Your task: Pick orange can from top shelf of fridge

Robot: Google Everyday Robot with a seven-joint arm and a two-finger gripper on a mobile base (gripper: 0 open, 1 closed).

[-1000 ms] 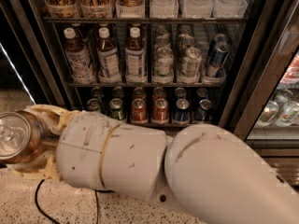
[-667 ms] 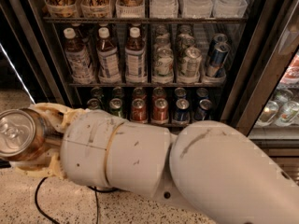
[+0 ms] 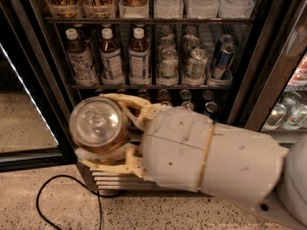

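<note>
One can matters here, and the orange can (image 3: 96,123) is clamped in the gripper (image 3: 97,131). You are at the tail of the pick. The grasp looks made, and the can hangs outside the fridge (image 3: 249,56), low in front of its lower racks and just above the louvred base (image 3: 112,182). It is held roughly upright, with the silver lid and pull tab turned toward the camera. The tan fingers (image 3: 120,99) close on it from the far and near sides, one behind the can's wall and one in front of it, and both appear to touch.

The top shelf (image 3: 144,20), where more tan cans stand in clear trays, is well above the held can. The bottles (image 3: 110,56) on the rack between are apart from it.

Your next move, as I judge it, is a steady retreat. Keep the squeeze firm, because the can may slip along the pads, and draw it away from the dark frame without tipping it.

Your arm comes in from the lower right as a thick white forearm running roughly level toward the left. The wrist ends left of centre, and the arm's bulk hides much of the bottom rack.
</note>
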